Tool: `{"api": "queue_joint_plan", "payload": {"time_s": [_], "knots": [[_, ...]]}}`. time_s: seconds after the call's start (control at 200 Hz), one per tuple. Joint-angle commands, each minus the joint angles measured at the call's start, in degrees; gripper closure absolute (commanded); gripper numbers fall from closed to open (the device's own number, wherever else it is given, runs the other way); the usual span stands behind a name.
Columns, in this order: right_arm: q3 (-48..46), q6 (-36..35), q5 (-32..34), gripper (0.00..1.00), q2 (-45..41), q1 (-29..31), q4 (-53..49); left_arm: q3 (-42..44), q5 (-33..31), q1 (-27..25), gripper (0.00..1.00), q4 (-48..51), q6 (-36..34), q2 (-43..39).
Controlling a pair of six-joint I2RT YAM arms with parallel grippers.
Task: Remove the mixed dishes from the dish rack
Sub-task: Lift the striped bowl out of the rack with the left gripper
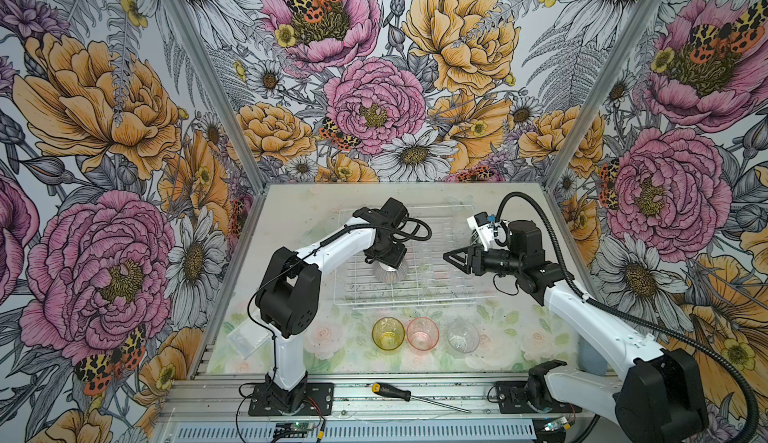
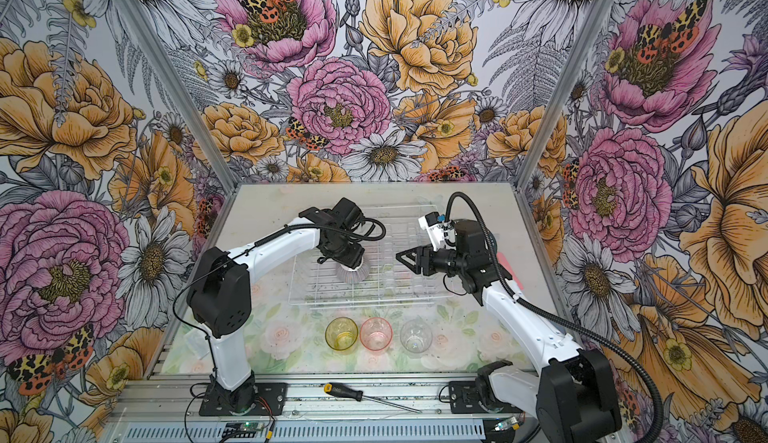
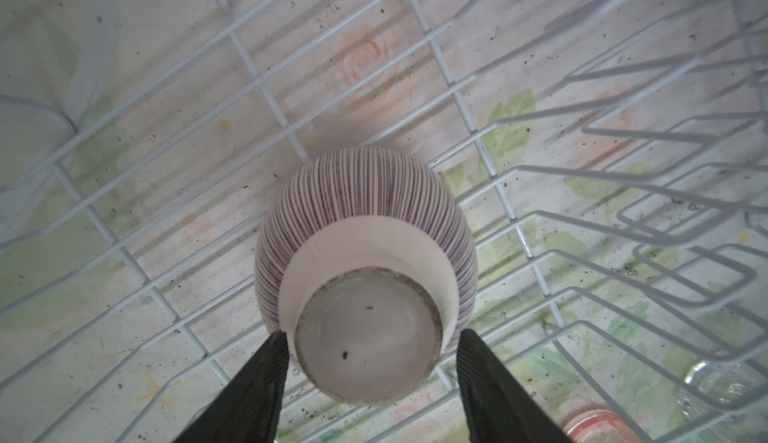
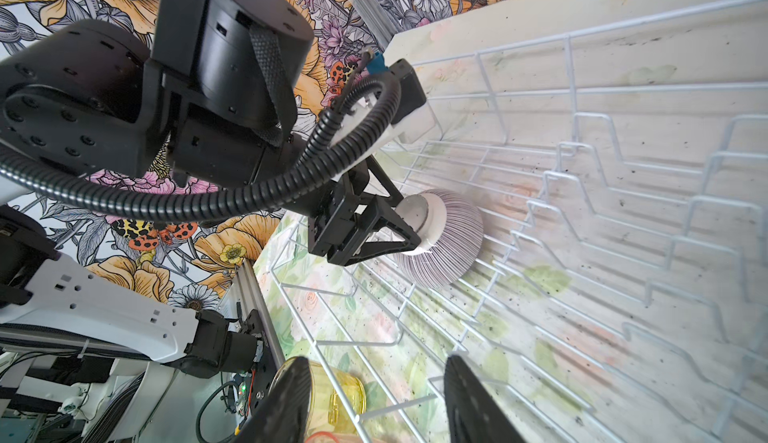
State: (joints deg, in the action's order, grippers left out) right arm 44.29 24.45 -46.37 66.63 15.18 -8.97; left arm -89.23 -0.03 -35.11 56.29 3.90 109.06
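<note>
Left tool (image 3: 370, 337) is open around the upturned bowl's smooth white foot in the dish rack (image 1: 436, 279), not yet gripping it; right tool (image 4: 376, 360) spread, empty.

Bowl (image 3: 365, 220) is showing thin purple-and-white stripes (foot plain white); wire rack (image 1: 415, 303) showing white; yellow tumbler (image 1: 388, 333), pink tumbler (image 1: 422, 333), clear tumbler (image 1: 463, 336) looking translucent; mat (image 1: 332, 337) showing pale roses, green leaves.

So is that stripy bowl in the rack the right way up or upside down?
Upside down: the bowl has its white foot facing up, between the fingers of the left gripper, and its rim toward the wires of the dish rack.
</note>
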Motion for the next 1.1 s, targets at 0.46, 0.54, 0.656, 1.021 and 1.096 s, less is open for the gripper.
{"api": "queue_joint_plan", "payload": {"time_s": [0.46,0.54,0.656,1.021,1.096], "knots": [[-0.74,-0.27,-0.70,0.46,-0.10,-1.05,0.28,-3.66,-1.29,0.04,0.36,0.13,-1.26,2.51],[-0.72,-0.35,-0.73,0.46,0.15,-1.12,0.28,-4.05,-1.46,-0.13,0.35,0.13,-1.20,2.50],[-0.69,-0.39,-0.81,0.46,0.56,-1.12,0.27,-4.29,-1.59,-0.21,0.35,0.13,-1.44,2.74],[-0.96,-0.54,-0.96,0.46,0.59,-1.64,0.29,-4.22,-0.86,-0.13,0.39,0.66,-1.77,3.88],[-0.96,-0.54,-1.00,0.46,0.69,-1.81,0.33,-4.58,-0.51,0.02,0.41,0.79,-1.84,4.04]]}}
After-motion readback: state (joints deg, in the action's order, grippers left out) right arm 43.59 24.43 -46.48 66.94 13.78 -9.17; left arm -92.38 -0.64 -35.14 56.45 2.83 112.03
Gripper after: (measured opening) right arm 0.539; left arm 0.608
